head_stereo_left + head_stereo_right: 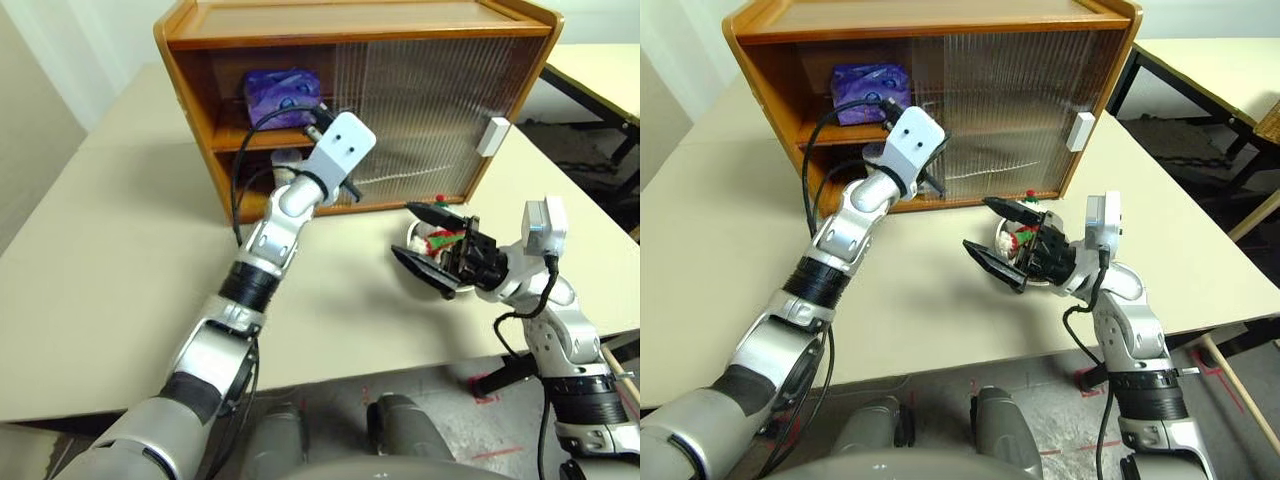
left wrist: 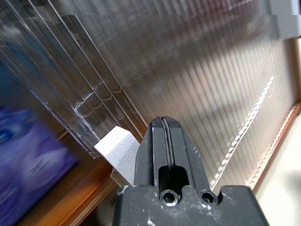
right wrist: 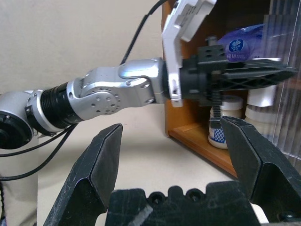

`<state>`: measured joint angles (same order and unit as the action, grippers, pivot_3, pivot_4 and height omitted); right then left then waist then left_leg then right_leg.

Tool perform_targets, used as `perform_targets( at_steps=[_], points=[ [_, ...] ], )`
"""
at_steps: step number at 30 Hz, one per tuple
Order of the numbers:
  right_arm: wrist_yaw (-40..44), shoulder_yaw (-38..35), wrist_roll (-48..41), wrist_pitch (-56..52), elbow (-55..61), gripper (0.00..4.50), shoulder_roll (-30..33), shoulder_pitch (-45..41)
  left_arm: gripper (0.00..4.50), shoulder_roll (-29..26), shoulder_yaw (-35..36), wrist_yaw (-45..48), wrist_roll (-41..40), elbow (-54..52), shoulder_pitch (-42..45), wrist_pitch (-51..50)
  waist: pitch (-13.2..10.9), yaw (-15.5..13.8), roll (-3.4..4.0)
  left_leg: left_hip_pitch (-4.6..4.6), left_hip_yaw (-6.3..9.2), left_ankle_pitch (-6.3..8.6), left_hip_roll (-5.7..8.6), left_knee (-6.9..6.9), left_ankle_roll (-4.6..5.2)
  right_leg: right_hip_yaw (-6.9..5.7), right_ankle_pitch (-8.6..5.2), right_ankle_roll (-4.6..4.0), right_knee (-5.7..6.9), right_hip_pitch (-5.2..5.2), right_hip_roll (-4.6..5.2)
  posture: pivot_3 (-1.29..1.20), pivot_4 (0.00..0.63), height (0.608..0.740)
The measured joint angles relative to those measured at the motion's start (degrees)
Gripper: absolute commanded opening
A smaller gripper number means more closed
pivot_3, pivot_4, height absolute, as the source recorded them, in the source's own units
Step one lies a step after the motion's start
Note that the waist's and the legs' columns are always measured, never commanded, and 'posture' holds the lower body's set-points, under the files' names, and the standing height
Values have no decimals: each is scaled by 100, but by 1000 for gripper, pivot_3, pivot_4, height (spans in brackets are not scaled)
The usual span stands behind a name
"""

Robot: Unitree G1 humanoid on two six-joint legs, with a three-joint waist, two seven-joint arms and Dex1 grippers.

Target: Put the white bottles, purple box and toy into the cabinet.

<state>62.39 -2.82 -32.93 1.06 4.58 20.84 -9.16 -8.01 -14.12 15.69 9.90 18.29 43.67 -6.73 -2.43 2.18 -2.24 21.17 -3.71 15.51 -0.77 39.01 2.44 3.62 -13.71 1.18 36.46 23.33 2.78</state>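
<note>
head stereo overlooks cabinet; wrists close

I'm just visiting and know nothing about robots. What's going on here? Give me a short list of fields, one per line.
cabinet: wooden, two shelves, on a pale table; left side open, ribbed sliding doors covering the right
purple box: on the upper shelf
white bottles: on the lower shelf
toy: on the table outside the cabinet, in its bowl, behind the right pincer
left pincer: shut, at the edge of a sliding door beside its white handle
right pincer: wide open, empty, right by the toy
left to do: toy not yet in the cabinet
</note>
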Motion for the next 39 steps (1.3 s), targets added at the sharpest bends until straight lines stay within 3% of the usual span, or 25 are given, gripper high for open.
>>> perform_targets(
  at_steps=[7, 15, 39],
  points=[
    [-5, 31, -1, -77, 0, 4500, -2, -107, 24, -551, 129, 4, 19, -527, -364, -260, 0, 5, 0, -16, -2, 1, -2, 0, -3, 0, 9, -8, 15, -4, -2, 42, 0, 740],
    [19, 95, -3, -116, -10, 4500, -3, -184, 24, -1070, 533, -23, 19, -1014, -755, -706, -3, -8, -5, -99, 6, 13, -8, 0, -24, -3, 9, -11, 46, -55, -15, 70, 0, 740],
    [384, 144, -4, -107, -500, 4500, -37, -535, 24, -1705, 1159, -29, 4, -2249, -1654, -1429, -3, -257, -6, -80, 1, 20, -10, -6, -37, -11, -5, -18, 31, -47, 11, 118, 0, 740]
  ],
)
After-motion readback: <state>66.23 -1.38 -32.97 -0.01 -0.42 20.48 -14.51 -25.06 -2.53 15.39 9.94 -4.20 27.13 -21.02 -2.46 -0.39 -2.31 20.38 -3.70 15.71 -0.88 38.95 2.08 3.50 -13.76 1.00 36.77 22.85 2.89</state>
